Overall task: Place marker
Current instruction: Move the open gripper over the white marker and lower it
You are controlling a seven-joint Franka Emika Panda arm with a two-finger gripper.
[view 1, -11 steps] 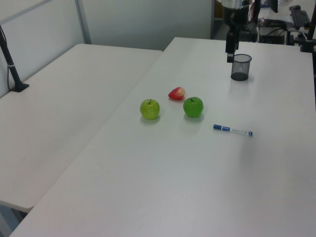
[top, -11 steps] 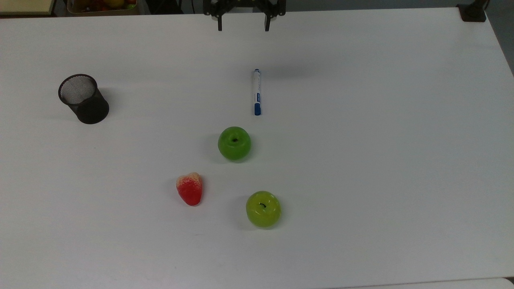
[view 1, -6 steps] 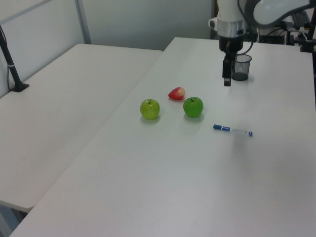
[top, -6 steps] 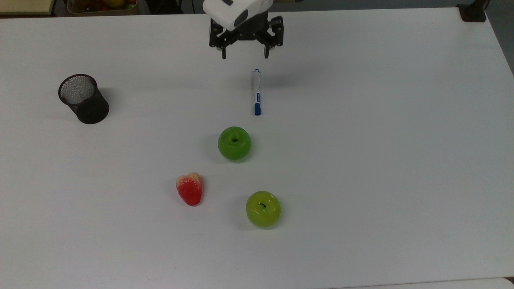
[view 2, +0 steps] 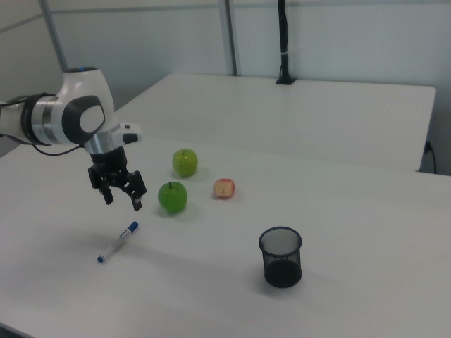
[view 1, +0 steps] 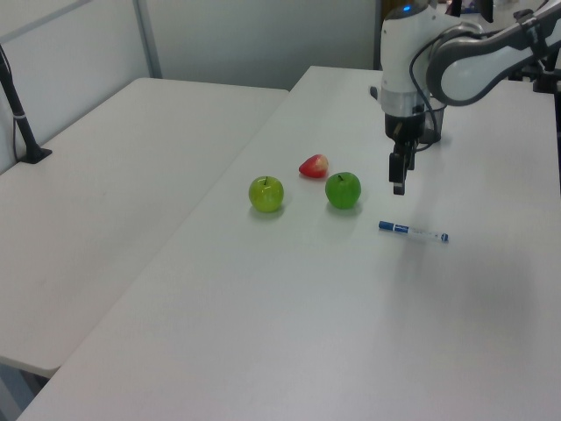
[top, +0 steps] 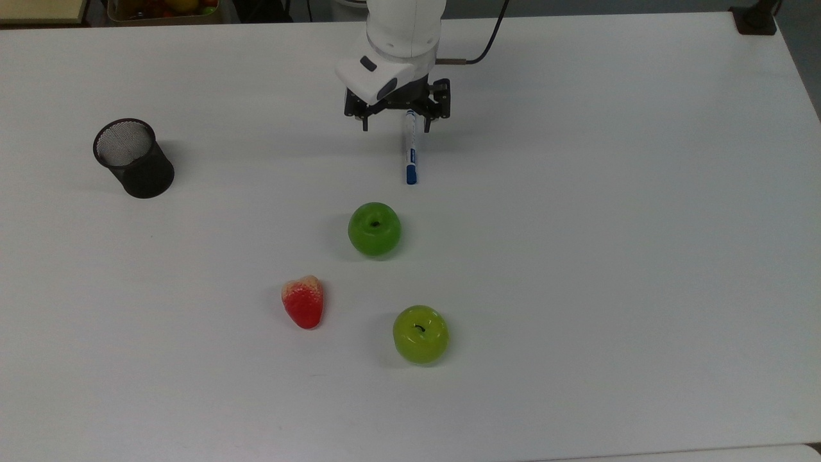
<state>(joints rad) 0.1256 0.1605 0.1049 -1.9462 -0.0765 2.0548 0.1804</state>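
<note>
White table (top: 609, 224) fills the scene, with a second white table (view 1: 114, 175) butted against it on the left view's left. Grey partition panels and a black post (view 2: 283, 42) stand behind in the right view.

Panda arm (top: 404, 25) reaches in from the top view's upper edge. Gripper (top: 397, 124) hangs above the table with fingers spread wide, nothing between them, touching nothing. In the right view it (view 2: 121, 198) sits clearly above the surface.

Black mesh cup (top: 133, 157) stands upright, well apart at the top view's left. Dark green apple (top: 374, 229), lighter green apple (top: 421, 334) and red strawberry-shaped fruit (top: 303, 301) sit in a loose cluster mid-table, none touching.

Marker (top: 410, 151) lies flat on the table, blue cap toward the dark green apple, other end under the gripper in the top view. In the right view the marker (view 2: 118, 242) lies below and in front of the gripper.
</note>
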